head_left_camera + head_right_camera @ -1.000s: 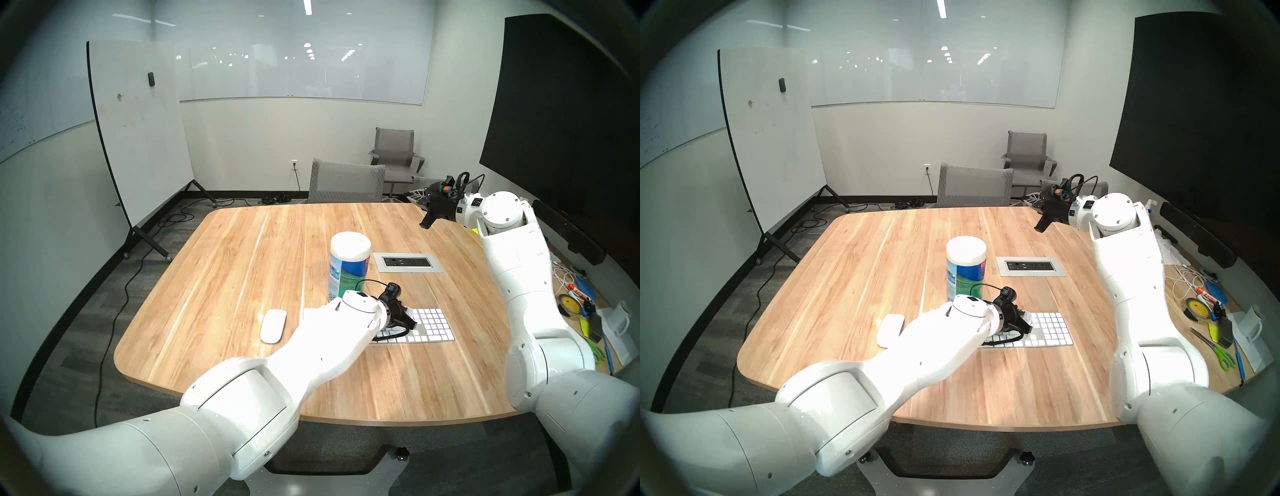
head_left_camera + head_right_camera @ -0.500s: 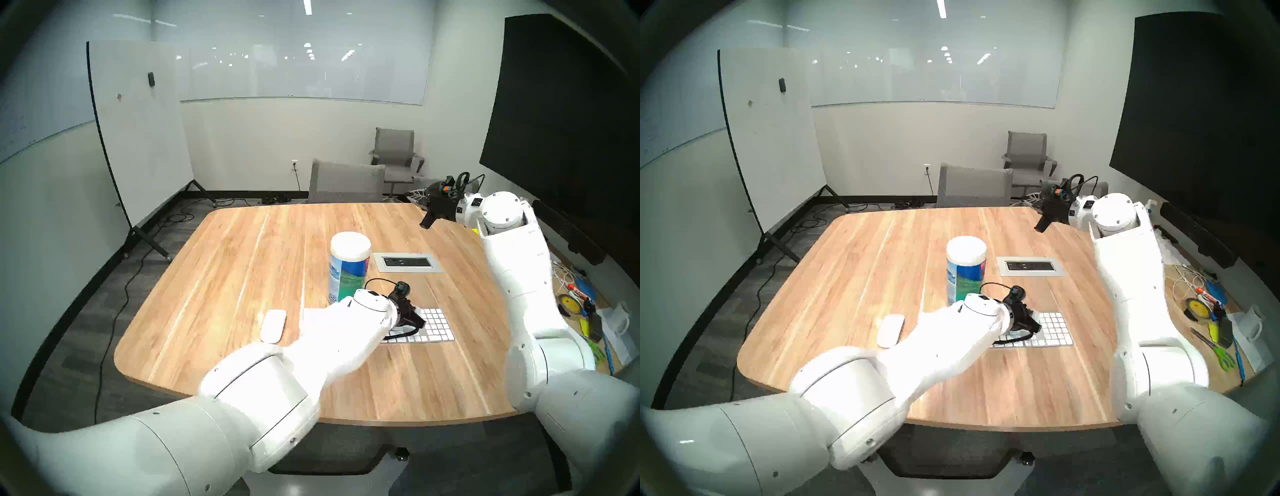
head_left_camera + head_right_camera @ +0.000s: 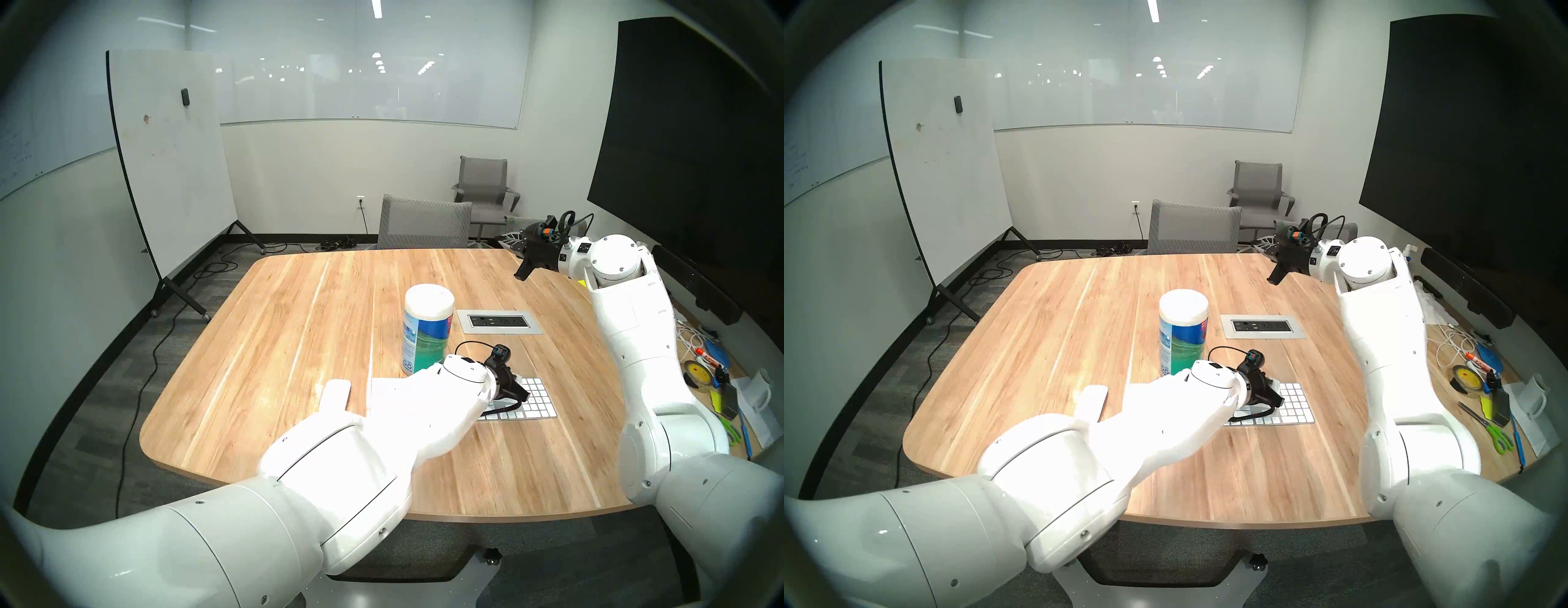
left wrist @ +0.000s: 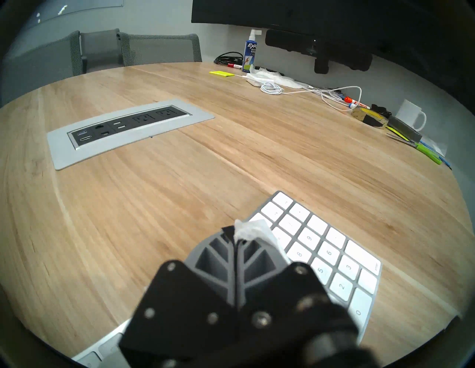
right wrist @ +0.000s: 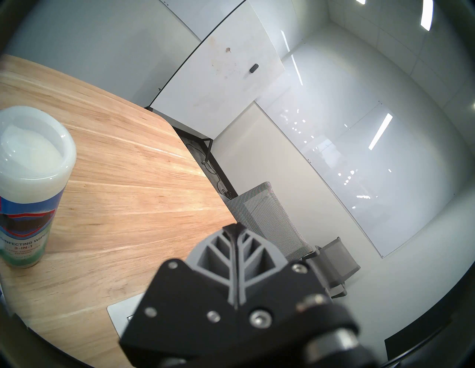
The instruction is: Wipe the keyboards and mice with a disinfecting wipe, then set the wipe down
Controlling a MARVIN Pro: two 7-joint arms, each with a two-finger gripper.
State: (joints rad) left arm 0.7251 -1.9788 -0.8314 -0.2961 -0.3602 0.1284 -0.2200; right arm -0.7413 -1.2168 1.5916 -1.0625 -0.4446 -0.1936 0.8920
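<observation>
While pinched in left tool, wipe over keyboard

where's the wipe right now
The wipe is pinched in the shut left pincer, low over the keyboard beside its number pad, in front of the wipes canister.

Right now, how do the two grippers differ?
The left gripper is low over the keyboard, by its number pad; the right gripper hangs high above the table's far right corner, over nothing of the task. The left gripper pinches the wipe; the right gripper holds nothing. The left gripper slants shallowly down; the right gripper sits nearly level. Both are shut.
</observation>
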